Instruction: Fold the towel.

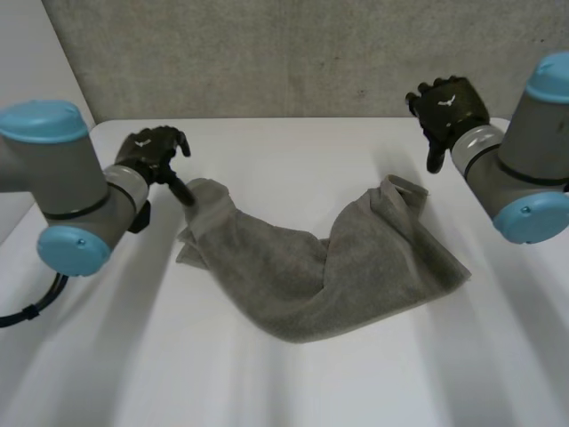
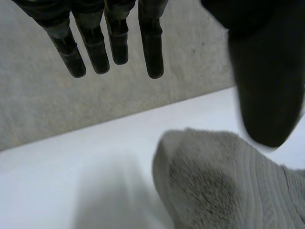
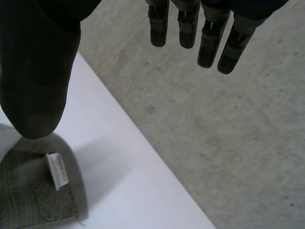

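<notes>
Head view: crumpled grey terry towel (image 1: 320, 267) lies mid white table (image 1: 284, 391). Left hand (image 1: 156, 151) at its left corner, right hand (image 1: 449, 107) near its right corner.
Left wrist view: fingers straight, thumb apart, nothing held; corner below.
Right wrist view: same, empty; white tag (image 3: 57, 171) corner below thumb.
Looks pre-grasp; next, pinch both corners and spread the towel flat.

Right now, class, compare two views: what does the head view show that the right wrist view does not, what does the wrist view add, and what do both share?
The head view adds the whole grey towel lying crumpled on the white table, and the left robot hand at one end of it. The right wrist view adds a small white label on the towel's corner beside the thumb. Both share the right robot hand, open and holding nothing, plus the towel, the table and the grey wall.
</notes>
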Controlling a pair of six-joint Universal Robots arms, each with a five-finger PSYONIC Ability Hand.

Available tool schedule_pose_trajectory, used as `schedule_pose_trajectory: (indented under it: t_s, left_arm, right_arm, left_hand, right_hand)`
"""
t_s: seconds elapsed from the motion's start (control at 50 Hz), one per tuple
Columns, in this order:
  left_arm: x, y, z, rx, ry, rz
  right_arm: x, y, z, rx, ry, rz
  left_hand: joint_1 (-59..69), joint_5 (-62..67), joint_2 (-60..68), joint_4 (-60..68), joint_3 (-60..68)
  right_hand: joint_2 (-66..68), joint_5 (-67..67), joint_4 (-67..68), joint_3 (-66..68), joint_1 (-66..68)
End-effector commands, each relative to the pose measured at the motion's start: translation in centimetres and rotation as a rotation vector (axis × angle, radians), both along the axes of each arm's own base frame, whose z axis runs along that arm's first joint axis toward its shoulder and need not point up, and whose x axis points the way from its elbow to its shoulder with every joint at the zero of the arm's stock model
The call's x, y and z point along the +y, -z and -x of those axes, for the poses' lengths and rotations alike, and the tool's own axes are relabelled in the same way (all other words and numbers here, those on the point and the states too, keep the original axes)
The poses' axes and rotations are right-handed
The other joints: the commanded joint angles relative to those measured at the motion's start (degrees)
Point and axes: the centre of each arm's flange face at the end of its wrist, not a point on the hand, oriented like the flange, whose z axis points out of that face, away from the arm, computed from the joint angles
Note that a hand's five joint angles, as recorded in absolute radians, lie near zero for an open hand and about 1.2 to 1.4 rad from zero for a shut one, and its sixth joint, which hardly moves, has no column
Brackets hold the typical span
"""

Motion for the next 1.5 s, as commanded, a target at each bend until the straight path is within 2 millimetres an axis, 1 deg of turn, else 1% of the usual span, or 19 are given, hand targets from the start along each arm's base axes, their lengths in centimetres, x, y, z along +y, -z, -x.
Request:
schedule_pose_trajectory:
  t_s: [0.02, 0.04, 0.06, 0.08, 0.1, 0.14, 0.16, 0.2, 0.26, 0.3, 0.38, 0.42, 0.46, 0.58, 0.7, 1.12, 1.32, 1.36, 1.5]
  left_arm:
    - [2.2, -3.8, -1.3, 0.016, -0.003, 0.058]
    - [2.2, -3.8, -1.3, 0.016, -0.003, 0.058]
    - [2.9, -4.0, -1.5, 0.014, -0.003, 0.053]
    - [3.7, -3.9, -1.6, 0.009, 0.001, 0.040]
    - [3.7, -3.9, -1.6, 0.009, 0.001, 0.040]
    - [5.4, -2.9, -2.0, -0.015, 0.022, -0.002]
    - [5.4, -2.9, -2.0, -0.015, 0.023, -0.002]
    - [6.9, -1.5, -2.0, -0.067, 0.074, -0.041]
    - [7.5, -0.6, -2.0, -0.107, 0.104, -0.059]
    - [8.4, 1.1, -2.2, -0.204, 0.141, -0.075]
    - [8.7, 2.3, -2.4, -0.274, 0.160, -0.080]
    - [8.2, 3.7, -2.4, -0.304, 0.167, -0.077]
    - [7.8, 4.2, -2.2, -0.302, 0.167, -0.069]
    - [5.8, 6.0, -1.6, -0.293, 0.159, -0.008]
    - [4.3, 7.2, -0.9, -0.296, 0.159, 0.014]
    - [1.6, 9.3, 1.2, -0.292, 0.178, 0.040]
    - [1.0, 9.8, 1.5, -0.293, 0.174, 0.045]
    - [1.1, 9.8, 1.5, -0.292, 0.177, 0.045]
    - [1.0, 10.1, 1.5, -0.294, 0.177, 0.038]
  right_arm:
    - [3.1, -2.6, 1.2, -0.009, -0.040, 0.002]
    - [4.1, -2.4, 1.4, 0.005, -0.058, -0.013]
    - [4.1, -2.4, 1.4, 0.005, -0.058, -0.014]
    - [5.1, -2.0, 1.6, 0.013, -0.082, -0.039]
    - [5.2, -2.0, 1.6, 0.013, -0.083, -0.039]
    - [6.5, -0.6, 2.6, 0.049, -0.107, -0.102]
    - [6.5, -0.6, 2.6, 0.049, -0.107, -0.102]
    - [7.5, 1.1, 4.0, 0.104, -0.115, -0.175]
    - [7.9, 1.9, 4.7, 0.133, -0.112, -0.206]
    - [8.3, 3.4, 6.2, 0.188, -0.092, -0.264]
    - [8.4, 4.5, 7.3, 0.226, -0.078, -0.296]
    - [8.2, 5.6, 8.4, 0.233, -0.066, -0.328]
    - [8.2, 6.1, 8.9, 0.222, -0.066, -0.348]
    - [8.0, 8.4, 9.0, 0.185, -0.115, -0.374]
    - [8.0, 9.8, 9.3, 0.181, -0.109, -0.363]
    - [9.1, 10.8, 9.1, 0.179, -0.125, -0.402]
    - [9.3, 11.0, 9.1, 0.182, -0.125, -0.398]
    - [9.4, 11.1, 9.0, 0.181, -0.128, -0.398]
    - [9.5, 11.2, 9.0, 0.182, -0.129, -0.404]
  left_hand:
    - [-1.81, -0.04, -1.95, -2.47, -2.45]
    - [-1.81, -0.03, -1.94, -2.47, -2.44]
    - [-1.14, 0.63, -1.28, -1.80, -1.78]
    - [-0.64, 1.14, -0.77, -1.30, -1.27]
    - [-0.63, 1.15, -0.77, -1.29, -1.26]
    - [1.04, 2.82, 0.91, 0.38, 0.41]
    - [1.05, 2.83, 0.92, 0.39, 0.42]
    - [1.72, 3.50, 1.59, 1.06, 1.09]
    - [1.89, 3.67, 1.76, 1.23, 1.26]
    - [1.72, 3.50, 1.59, 1.07, 1.09]
    - [1.55, 3.33, 1.42, 0.90, 0.92]
    - [1.22, 3.00, 1.09, 0.56, 0.59]
    - [1.05, 2.83, 0.92, 0.39, 0.42]
    - [1.05, 2.83, 0.92, 0.39, 0.42]
    - [1.05, 2.83, 0.92, 0.39, 0.42]
    - [1.72, 3.50, 1.59, 1.06, 1.09]
    - [10.30, 12.08, 10.17, 9.64, 9.67]
    - [14.99, 16.77, 14.86, 14.33, 14.36]
    - [15.68, 17.46, 15.55, 15.03, 15.05]
  right_hand:
    - [-4.53, -3.08, -4.26, -3.89, -3.58]
    - [-4.53, -3.08, -4.26, -3.89, -3.58]
    - [-4.53, -3.08, -4.26, -3.89, -3.58]
    - [-4.53, -3.08, -4.26, -3.89, -3.58]
    - [-4.53, -3.08, -4.26, -3.89, -3.58]
    - [-4.53, -3.08, -4.26, -3.89, -3.58]
    - [-4.53, -3.08, -4.26, -3.89, -3.58]
    - [-1.61, -0.16, -1.34, -0.97, -0.66]
    - [-0.58, 0.87, -0.31, 0.06, 0.37]
    - [-0.25, 1.21, 0.03, 0.40, 0.71]
    - [1.10, 2.55, 1.37, 1.75, 2.06]
    - [2.44, 3.90, 2.72, 3.09, 3.40]
    - [3.45, 4.90, 3.72, 4.09, 4.40]
    - [5.64, 7.09, 5.91, 6.29, 6.60]
    - [5.64, 7.10, 5.92, 6.29, 6.60]
    - [5.31, 6.76, 5.58, 5.95, 6.26]
    - [5.47, 6.93, 5.75, 6.12, 6.43]
    - [5.47, 6.93, 5.75, 6.12, 6.43]
    - [5.31, 6.76, 5.58, 5.95, 6.26]
